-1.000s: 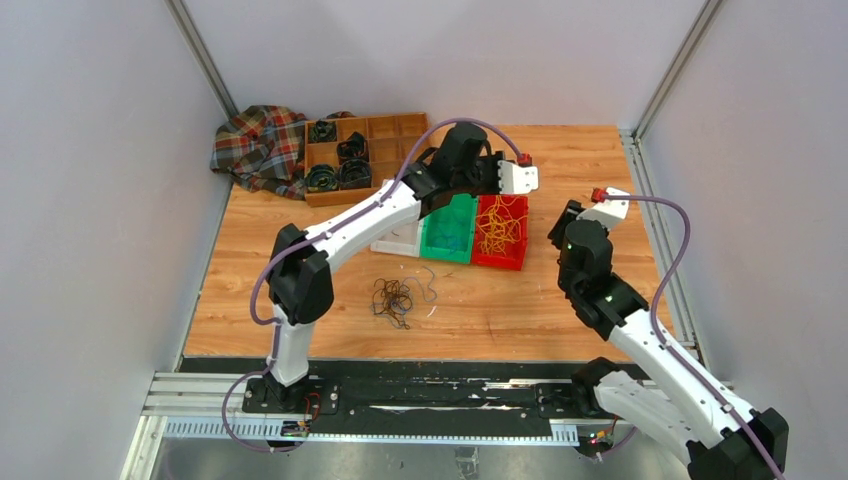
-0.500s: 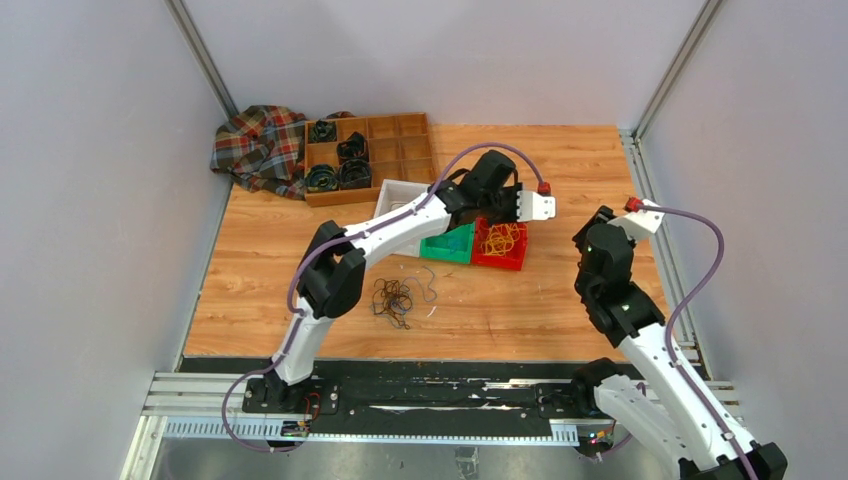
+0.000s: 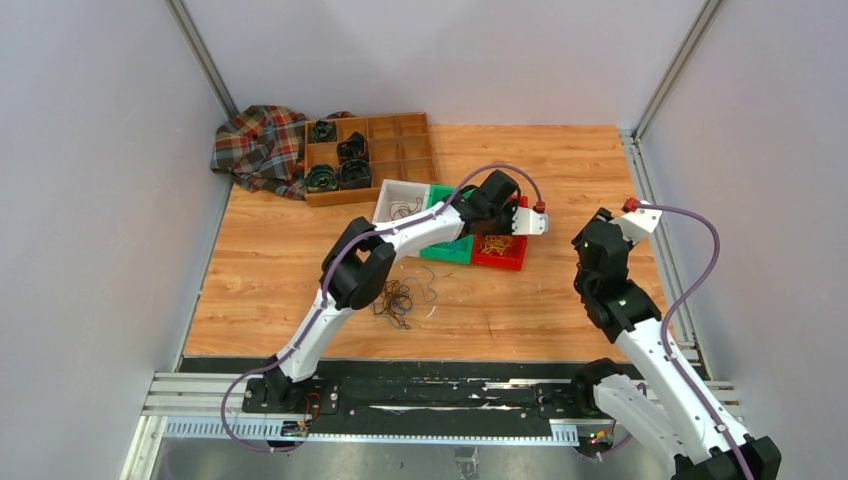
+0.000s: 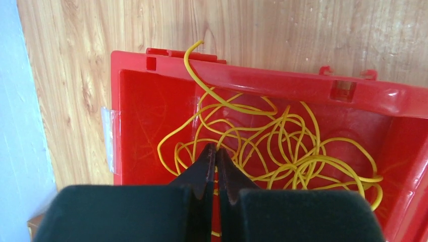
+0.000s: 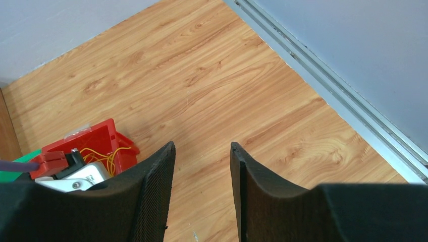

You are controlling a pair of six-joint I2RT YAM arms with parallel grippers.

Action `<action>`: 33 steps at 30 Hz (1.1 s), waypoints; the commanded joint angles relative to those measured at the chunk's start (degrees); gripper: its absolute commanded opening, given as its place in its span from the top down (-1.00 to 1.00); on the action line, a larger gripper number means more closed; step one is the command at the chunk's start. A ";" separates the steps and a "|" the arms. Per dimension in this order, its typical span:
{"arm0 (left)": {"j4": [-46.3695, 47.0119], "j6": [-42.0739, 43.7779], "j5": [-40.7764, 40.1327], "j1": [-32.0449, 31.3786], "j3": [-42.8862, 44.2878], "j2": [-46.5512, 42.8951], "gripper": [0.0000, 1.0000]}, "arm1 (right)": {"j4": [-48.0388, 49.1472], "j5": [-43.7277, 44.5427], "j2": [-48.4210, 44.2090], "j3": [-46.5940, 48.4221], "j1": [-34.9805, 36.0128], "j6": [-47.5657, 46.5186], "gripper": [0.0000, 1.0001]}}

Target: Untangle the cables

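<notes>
1. We see the left gripper [image 4: 216,151] with its dark, pointed jaws pressed together, tips over thin yellow cables [image 4: 282,151] that loop loosely in a glossy red plastic bin [image 4: 282,83]. One strand arches over the rim.
2. A dark tangle of cables [image 3: 395,298] lies on the wood-grain surface [image 3: 500,310], near the green bin [image 3: 447,252].
3. The right gripper [image 5: 202,151] holds its black, textured jaws apart, gripping nothing.

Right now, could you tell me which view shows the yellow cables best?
The left wrist view: the yellow cables show close up inside the red bin, loops distinct, one end over the rim. The top view shows only a small yellow tangle, and the right wrist view just a few strands.
</notes>
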 commanded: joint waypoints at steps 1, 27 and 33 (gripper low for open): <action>-0.33 -0.34 0.03 0.60 3.44 -0.44 0.64 | -1.15 -0.35 0.23 0.71 -1.14 0.89 0.11; -37.06 -12.61 16.59 19.22 -22.96 -45.48 -0.95 | 0.98 -20.18 12.82 9.99 5.62 -2.40 0.00; -25.18 -14.67 24.69 20.58 -41.83 -52.10 -0.86 | 5.37 -24.26 16.84 8.87 13.52 -3.82 -0.01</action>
